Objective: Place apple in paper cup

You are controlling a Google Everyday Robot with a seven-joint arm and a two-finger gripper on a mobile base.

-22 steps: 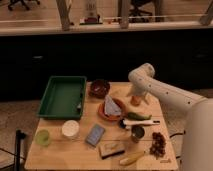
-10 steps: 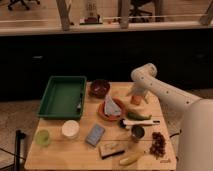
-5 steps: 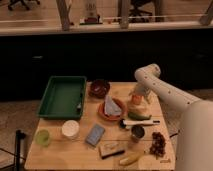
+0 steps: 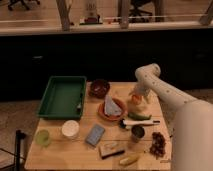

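The apple (image 4: 135,100), small and orange-red, sits on the wooden table (image 4: 55,155) at the right rear, just right of an orange plate (image 4: 102,114). My gripper (image 4: 136,94) hangs from the white arm's bend (image 4: 148,75) and is right over the apple, at or touching its top. The paper cup (image 4: 70,129) is white and stands upright near the table's front left, far from the gripper.
A green tray (image 4: 62,96) lies rear left and a dark red bowl (image 4: 99,88) beside it. A green cup (image 4: 43,137), blue packet (image 4: 95,134), long green vegetable (image 4: 139,116), dark can (image 4: 137,133), grape bunch (image 4: 159,142) and banana (image 4: 129,159) crowd the front.
The arm's bend has shifted a little to the right. The gripper stays down over the apple, which has not moved.
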